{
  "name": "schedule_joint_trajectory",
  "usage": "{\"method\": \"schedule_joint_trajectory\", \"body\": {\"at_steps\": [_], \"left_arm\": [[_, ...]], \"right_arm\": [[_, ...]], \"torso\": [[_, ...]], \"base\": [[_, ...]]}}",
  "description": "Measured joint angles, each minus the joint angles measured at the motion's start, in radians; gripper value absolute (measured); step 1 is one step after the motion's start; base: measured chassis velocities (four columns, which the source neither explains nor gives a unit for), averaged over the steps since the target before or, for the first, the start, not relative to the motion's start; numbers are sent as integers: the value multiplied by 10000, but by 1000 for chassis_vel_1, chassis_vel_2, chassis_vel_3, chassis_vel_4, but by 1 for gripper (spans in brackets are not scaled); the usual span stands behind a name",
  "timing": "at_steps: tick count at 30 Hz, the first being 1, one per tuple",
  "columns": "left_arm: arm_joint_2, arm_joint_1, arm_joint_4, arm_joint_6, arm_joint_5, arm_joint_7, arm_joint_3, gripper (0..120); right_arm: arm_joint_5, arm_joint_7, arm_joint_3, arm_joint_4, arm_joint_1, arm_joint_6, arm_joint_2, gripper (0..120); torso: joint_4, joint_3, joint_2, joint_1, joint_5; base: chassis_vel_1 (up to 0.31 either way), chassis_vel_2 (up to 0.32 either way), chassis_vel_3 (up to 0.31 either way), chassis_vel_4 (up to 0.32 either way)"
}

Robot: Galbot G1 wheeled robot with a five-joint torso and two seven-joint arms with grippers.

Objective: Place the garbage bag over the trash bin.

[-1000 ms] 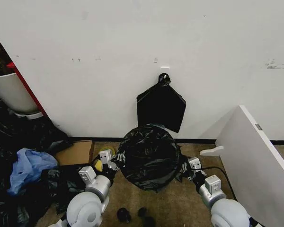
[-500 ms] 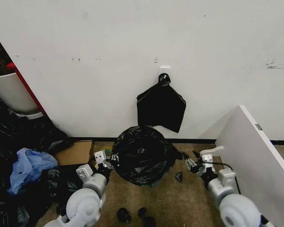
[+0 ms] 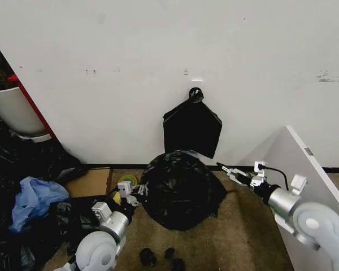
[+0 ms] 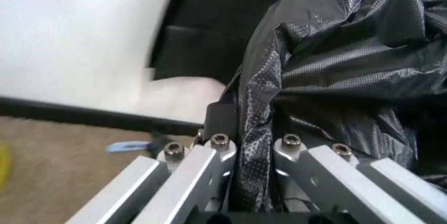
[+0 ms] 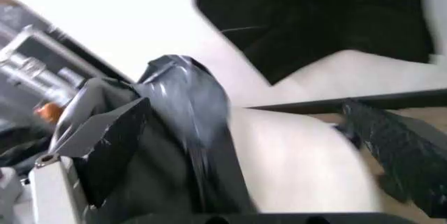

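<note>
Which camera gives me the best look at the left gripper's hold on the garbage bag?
The left wrist view: the left gripper is shut on a fold of the garbage bag. The head view shows that gripper small at the bag's edge. The right wrist view shows other bag film, not this hold.

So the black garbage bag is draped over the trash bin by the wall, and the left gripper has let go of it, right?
Not quite. The left gripper has not let go: it is shut on the garbage bag. The left wrist view shows the bag's film pinched between the fingers. The bag is draped over the trash bin by the wall.
</note>
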Motion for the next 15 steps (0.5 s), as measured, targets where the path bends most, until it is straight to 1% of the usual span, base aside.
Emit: {"method": "schedule_joint_trajectory", "body": {"at_steps": [1, 3, 5, 9, 11, 12, 13, 14, 15], "left_arm": [[174, -16, 18, -142, 96, 296, 76, 3], [297, -76, 79, -221, 197, 472, 139, 3], [343, -92, 112, -247, 282, 531, 158, 3], [364, -59, 187, -267, 477, 614, 187, 3], [347, -63, 207, -268, 493, 613, 191, 3], [347, -63, 207, -268, 493, 613, 191, 3], [339, -68, 211, -268, 493, 606, 193, 3], [331, -78, 214, -268, 492, 584, 204, 3], [326, -84, 215, -268, 492, 568, 211, 3]], "right_arm": [[-34, -110, -98, -38, 110, -55, -32, 100], [-73, -147, -135, -64, 162, -60, -40, 100], [-80, -160, -174, -96, 232, -59, -40, 100], [-123, -164, -350, -164, 483, -60, -3, 99], [-274, -190, -407, -169, 500, -44, 22, 93], [-274, -190, -407, -169, 500, -44, 22, 93], [-401, -244, -443, -175, 507, -15, 30, 90], [-542, -326, -498, -178, 513, 12, 38, 84], [-584, -356, -522, -178, 513, 22, 43, 81]], "torso": [[1, 0, 0, 0, 0], [-3, 0, 2, 0, 0], [-7, 0, 2, 0, -1], [-2, 0, 2, 0, -1], [-3, 0, 2, 0, -1], [-3, 0, 2, 0, -1], [-3, 0, 2, 0, 0], [-3, 0, 2, 0, 0], [-3, 0, 2, 0, 0]], "base": [[0, 0, 0, 0], [0, 0, 0, 0], [0, 0, 0, 0], [0, 0, 0, 0], [0, 0, 0, 0], [0, 0, 0, 0], [0, 0, 0, 0], [0, 0, 0, 0], [0, 0, 0, 0]]}}
